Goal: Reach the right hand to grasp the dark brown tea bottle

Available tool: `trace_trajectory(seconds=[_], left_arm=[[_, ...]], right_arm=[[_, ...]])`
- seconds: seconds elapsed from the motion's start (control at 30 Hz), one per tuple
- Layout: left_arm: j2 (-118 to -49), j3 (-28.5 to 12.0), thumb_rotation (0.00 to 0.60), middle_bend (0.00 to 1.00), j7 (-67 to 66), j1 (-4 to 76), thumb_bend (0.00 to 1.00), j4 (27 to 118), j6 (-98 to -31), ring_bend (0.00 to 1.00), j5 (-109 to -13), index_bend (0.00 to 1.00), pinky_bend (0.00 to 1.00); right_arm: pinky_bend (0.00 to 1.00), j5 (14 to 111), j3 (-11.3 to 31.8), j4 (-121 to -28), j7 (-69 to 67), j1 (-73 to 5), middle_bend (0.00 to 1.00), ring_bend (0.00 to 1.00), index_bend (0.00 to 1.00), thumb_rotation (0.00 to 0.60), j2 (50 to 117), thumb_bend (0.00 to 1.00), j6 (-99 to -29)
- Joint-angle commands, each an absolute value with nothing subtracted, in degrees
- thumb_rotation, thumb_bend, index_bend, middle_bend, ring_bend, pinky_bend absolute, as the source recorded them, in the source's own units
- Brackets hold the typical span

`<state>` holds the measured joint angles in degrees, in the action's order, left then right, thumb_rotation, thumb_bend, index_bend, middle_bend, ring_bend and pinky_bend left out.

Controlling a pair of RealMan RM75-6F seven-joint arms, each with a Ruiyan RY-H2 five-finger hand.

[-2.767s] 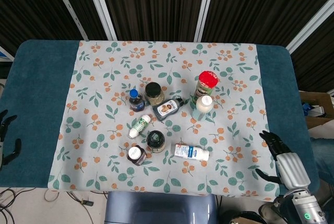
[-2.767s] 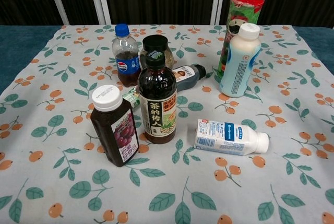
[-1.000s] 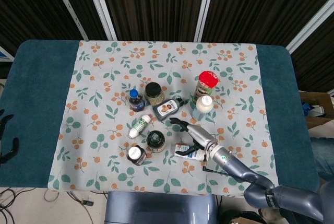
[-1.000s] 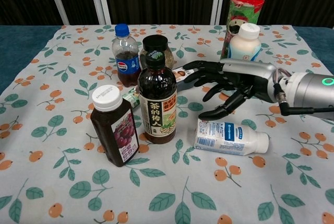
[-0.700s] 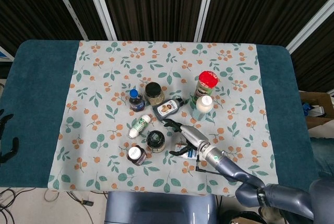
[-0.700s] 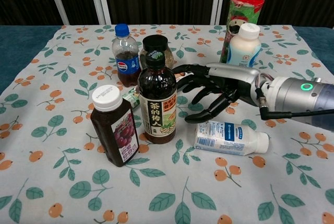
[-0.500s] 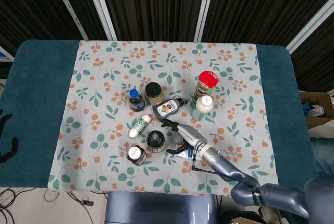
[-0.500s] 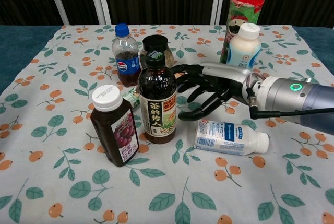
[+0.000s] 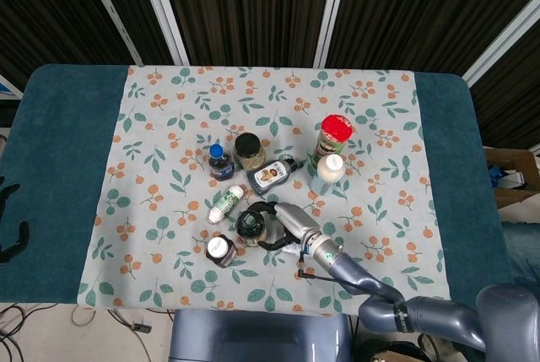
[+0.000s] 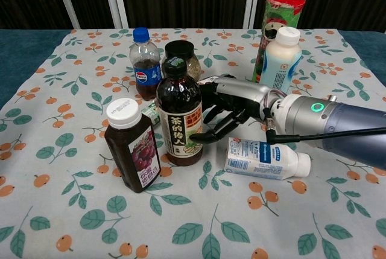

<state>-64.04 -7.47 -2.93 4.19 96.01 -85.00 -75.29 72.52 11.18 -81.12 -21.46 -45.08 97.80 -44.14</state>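
The dark brown tea bottle (image 10: 178, 117) with a black cap stands mid-table, leaning slightly left; from above its cap (image 9: 251, 227) shows. My right hand (image 10: 228, 109) comes in from the right and grips it: the fingers curl around its far right side and the thumb lies across the label's front. In the head view the right hand (image 9: 278, 220) wraps the bottle from both sides. Only dark fingertips of my left hand (image 9: 10, 240) show at the far left edge, spread apart and holding nothing.
A purple juice bottle (image 10: 131, 145) stands just left of the tea bottle. Behind are a cola bottle (image 10: 145, 66), a dark-lidded jar (image 10: 181, 52) and a lying dark bottle (image 10: 218, 83). A white bottle (image 10: 266, 159) lies under my forearm. A pale bottle (image 10: 277, 69) and a red-lidded can (image 10: 280, 6) stand back right.
My right hand has moved left from the table's edge across the lying white bottle and closed around the tea bottle, which now leans slightly left. The left hand has slid further out of view.
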Motion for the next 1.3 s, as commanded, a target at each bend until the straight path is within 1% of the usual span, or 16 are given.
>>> trace_trajectory(seconds=[0.03,0.13,0.23,0.33,0.4,0.5,0.77,0.93,1.1,1.3], left_arm=[[-64.01,-7.54,0.6,0.04,-2.89,4.19,0.47,96.09,-84.94,0.08,-75.09,0.15,0.02],[-63.97,-7.63,0.6,0.04,-2.84,4.21,0.47,96.16,-84.88,0.08,-74.91,0.15,0.02],[-63.94,-7.66,0.6,0.04,-2.81,4.19,0.47,96.27,-84.88,0.08,-74.81,0.15,0.02],[-63.92,-7.67,0.6,0.04,-2.78,4.19,0.47,96.29,-84.88,0.08,-74.81,0.15,0.02],[-63.91,-7.69,0.6,0.04,-2.76,4.2,0.47,96.32,-84.88,0.08,-74.77,0.15,0.02],[-63.91,-7.75,0.6,0.04,-2.75,4.2,0.47,96.34,-84.92,0.08,-74.7,0.15,0.02],[-63.91,-7.8,0.6,0.04,-2.75,4.18,0.47,96.43,-84.96,0.08,-74.58,0.15,0.02],[-63.91,-7.82,0.6,0.04,-2.62,4.12,0.47,96.56,-85.02,0.08,-74.5,0.15,0.02],[-63.94,-7.82,0.6,0.04,-2.68,4.11,0.47,96.71,-85.06,0.08,-74.49,0.15,0.02],[-64.09,-7.76,0.6,0.04,-2.88,4.0,0.47,96.82,-85.44,0.08,-74.73,0.15,0.02]], right_arm=[[0.23,71.1,11.58,-81.16,-19.79,-45.27,0.32,0.23,0.26,0.6,98.78,0.35,-44.27],[0.23,70.26,11.77,-81.11,-18.65,-45.59,0.33,0.23,0.28,0.6,99.14,0.36,-43.82],[0.23,69.62,12.02,-81.12,-17.33,-45.8,0.35,0.25,0.32,0.6,99.56,0.39,-43.9],[0.23,68.86,12.38,-81.23,-16.34,-45.83,0.41,0.3,0.38,0.6,100.01,0.42,-44.23],[0.24,68.38,12.6,-81.37,-15.78,-45.68,0.46,0.35,0.45,0.6,100.26,0.47,-44.7],[0.26,67.72,12.9,-81.45,-14.82,-45.29,0.5,0.4,0.5,0.6,100.69,0.5,-45.82],[0.26,67.16,13.08,-83.52,-16.18,-43.65,0.51,0.43,0.52,0.6,99.11,0.5,-46.54],[0.26,68.71,13.35,-86.23,-20.0,-41.91,0.52,0.43,0.52,0.6,95.62,0.5,-46.98],[0.26,71.28,13.14,-90.13,-25.42,-39.41,0.52,0.43,0.53,0.6,90.55,0.5,-47.82],[0.26,76.36,12.12,-95.48,-32.94,-35.47,0.52,0.43,0.53,0.6,82.74,0.5,-50.73]])
